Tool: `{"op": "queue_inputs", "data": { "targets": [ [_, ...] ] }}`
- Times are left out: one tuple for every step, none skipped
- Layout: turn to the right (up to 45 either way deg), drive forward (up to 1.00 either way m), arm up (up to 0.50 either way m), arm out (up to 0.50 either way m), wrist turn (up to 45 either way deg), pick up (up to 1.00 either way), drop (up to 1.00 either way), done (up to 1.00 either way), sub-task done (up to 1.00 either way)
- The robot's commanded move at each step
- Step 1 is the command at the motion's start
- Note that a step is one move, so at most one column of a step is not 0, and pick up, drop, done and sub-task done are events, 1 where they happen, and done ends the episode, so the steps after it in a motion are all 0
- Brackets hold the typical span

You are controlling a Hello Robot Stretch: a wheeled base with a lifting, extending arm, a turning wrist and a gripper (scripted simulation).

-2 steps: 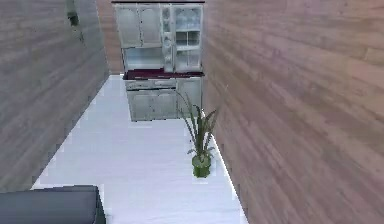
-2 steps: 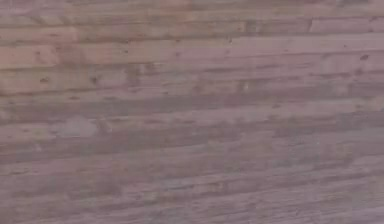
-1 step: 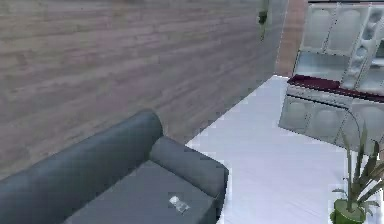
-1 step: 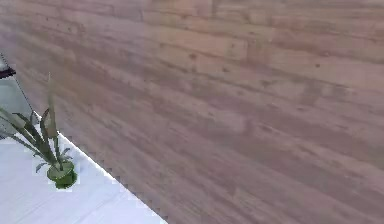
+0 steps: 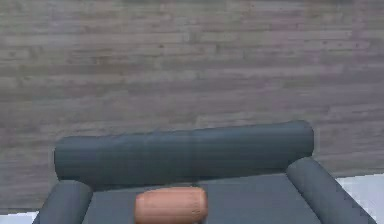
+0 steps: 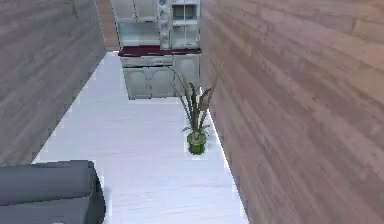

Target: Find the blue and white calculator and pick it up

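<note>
Forward view shows a grey sofa bearing a brown cushion.

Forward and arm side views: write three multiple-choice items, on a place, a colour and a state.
1. The orange-brown cylindrical cushion lies on: A a table; B the dark grey padded sofa; C a bed.
2. The white cabinet's countertop is: A green; B yellow; C dark red.
3. The long-leaved plant in its green pot is: A upright; B toppled; C hanging.
B, it rests on the seat; C, a dark red top shows; A, the pot sits flat on the floor.
</note>
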Motion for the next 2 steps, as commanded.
{"op": "queue_inputs", "data": {
  "targets": [
    [-45.0, 0.0, 0.0, 0.0, 0.0, 0.0, 0.0, 0.0, 0.0],
    [-6.0, 0.0, 0.0, 0.0, 0.0, 0.0, 0.0, 0.0, 0.0]
  ]
}}
